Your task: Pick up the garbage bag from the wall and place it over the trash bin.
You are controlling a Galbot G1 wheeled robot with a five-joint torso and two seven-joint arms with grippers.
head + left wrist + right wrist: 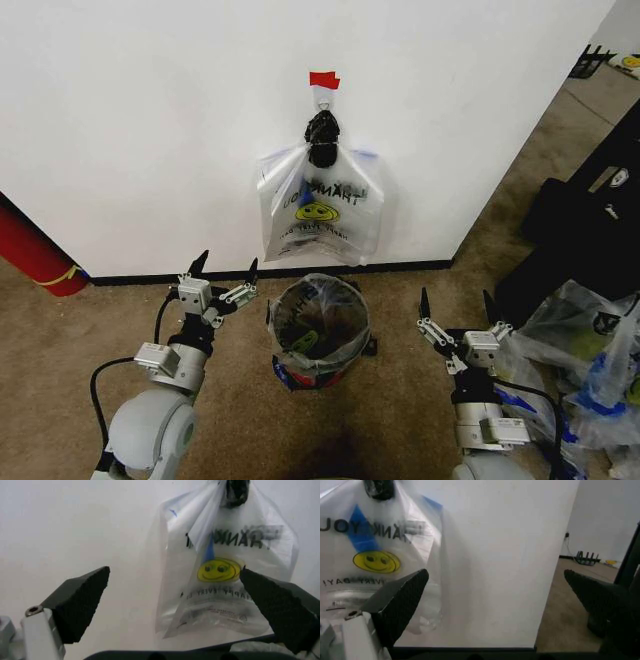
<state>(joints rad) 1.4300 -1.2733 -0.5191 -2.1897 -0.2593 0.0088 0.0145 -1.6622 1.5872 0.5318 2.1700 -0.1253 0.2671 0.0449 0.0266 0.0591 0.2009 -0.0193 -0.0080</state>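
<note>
Garbage bag (320, 205) hangs on the wall (150, 120), centre of the head frame, its handles bunched at a dark knot on the hook (322, 97) under the red tape strip (323, 79). Smiley and black print visible, blue on the handles. Trash bin (320, 330) sits on the carpet directly below, lower centre, already lined with a clear bag. Left pincer (219, 272) left of the bin, jaws spread wide, holding nothing. Right pincer (455, 306) right of the bin, also wide open and empty. Both well apart from the bag.
</note>
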